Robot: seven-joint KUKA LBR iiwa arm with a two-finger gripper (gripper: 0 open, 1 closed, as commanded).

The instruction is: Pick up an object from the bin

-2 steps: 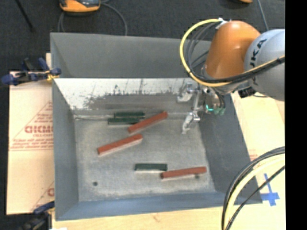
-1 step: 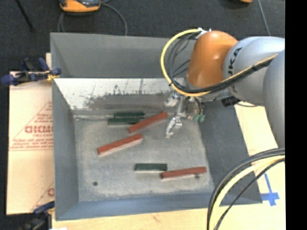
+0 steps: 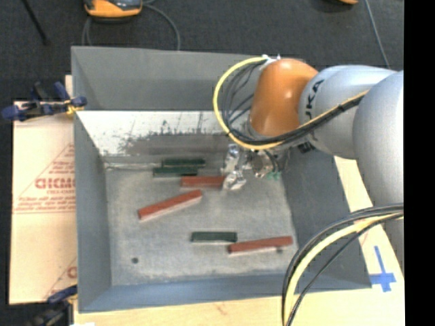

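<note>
My gripper hangs low at the back of the bin, right of centre, its fingertips at the right end of a short red-brown bar. Whether anything sits between the fingers is hidden by the wrist. Just behind that bar lie two dark green bars, one close against the other, near the back wall. A longer red-brown bar lies slanted on the floor to the left and in front of the gripper.
Toward the front lie a short dark green bar and a red-brown bar side by side. The arm with its orange cover and looped cables overhangs the bin's back right part.
</note>
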